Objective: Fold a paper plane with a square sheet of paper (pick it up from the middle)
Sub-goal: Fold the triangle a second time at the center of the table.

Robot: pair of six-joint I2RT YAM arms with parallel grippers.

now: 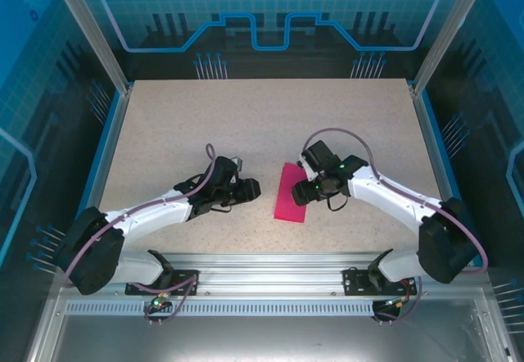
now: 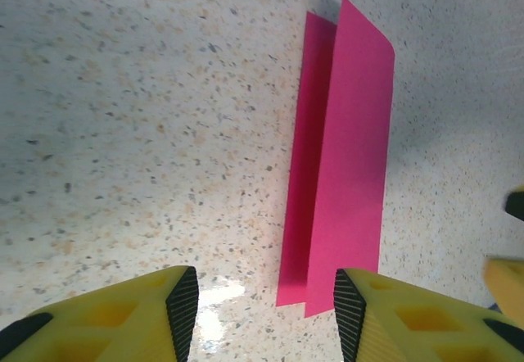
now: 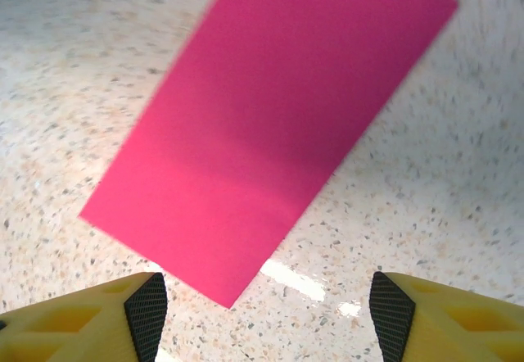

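Starts left of the square sheet of paper with the left gripper: near the sheet's left side, apart from it, jaws apart and clamped on nothing. From the left wrist, looks along the sheet, its near end lying between the two open jaws in view. Lies flat on the speckled table, folded lengthwise into a narrow strip (one layer offset a little from the other). Ends at the sheet's right edge with the right gripper: jaws wide apart, empty, over that edge from above; not touching.
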